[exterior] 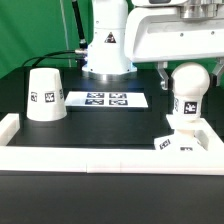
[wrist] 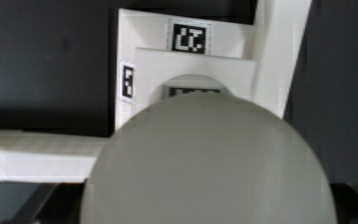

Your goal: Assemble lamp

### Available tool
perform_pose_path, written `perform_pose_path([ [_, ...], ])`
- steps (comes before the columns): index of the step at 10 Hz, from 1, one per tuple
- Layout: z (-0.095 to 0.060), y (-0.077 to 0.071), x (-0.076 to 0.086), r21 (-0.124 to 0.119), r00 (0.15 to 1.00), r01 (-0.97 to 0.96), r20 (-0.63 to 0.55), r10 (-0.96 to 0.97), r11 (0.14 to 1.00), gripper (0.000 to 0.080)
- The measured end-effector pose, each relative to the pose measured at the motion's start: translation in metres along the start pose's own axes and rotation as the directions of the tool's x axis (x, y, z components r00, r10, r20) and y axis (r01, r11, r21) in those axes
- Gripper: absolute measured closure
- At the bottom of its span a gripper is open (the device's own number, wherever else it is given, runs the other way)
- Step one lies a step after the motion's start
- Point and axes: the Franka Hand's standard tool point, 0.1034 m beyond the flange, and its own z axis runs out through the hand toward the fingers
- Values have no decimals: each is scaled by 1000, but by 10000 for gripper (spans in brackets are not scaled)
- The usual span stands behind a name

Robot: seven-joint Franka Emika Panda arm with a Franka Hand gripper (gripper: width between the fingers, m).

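One shade [exterior: 44, 95]; one bulb [exterior: 187, 88] upright over one base [exterior: 186, 140]; hand [exterior: 188, 66] closed on the bulb.

The shade [exterior: 45, 82], bulb [exterior: 187, 84] and base [exterior: 192, 138] look like smooth white plastic with a faint sheen. Their tags [exterior: 165, 146] are matt black-and-white print. The tabletop [exterior: 110, 128] is matt black. The marker board [exterior: 105, 99] looks flat, white and matt.

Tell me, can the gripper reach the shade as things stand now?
Probably yes. The shade stands alone, nothing on or against it. The gripper holds the bulb at the exterior view's right, so it must first let go of it, then cross above the marker board.
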Motion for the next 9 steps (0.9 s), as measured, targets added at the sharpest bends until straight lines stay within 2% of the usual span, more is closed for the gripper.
perform_pose_path([
  [2, 0, 1, 0, 0, 986, -169, 0, 169, 986, 220],
  [5, 1, 4, 2, 9, 892, -451, -3, 451, 892, 219],
  [7, 0, 3, 1, 10, 807, -590, 7, 590, 807, 219],
  [9, 1, 1, 0, 7, 679, -734, 13, 734, 679, 219],
])
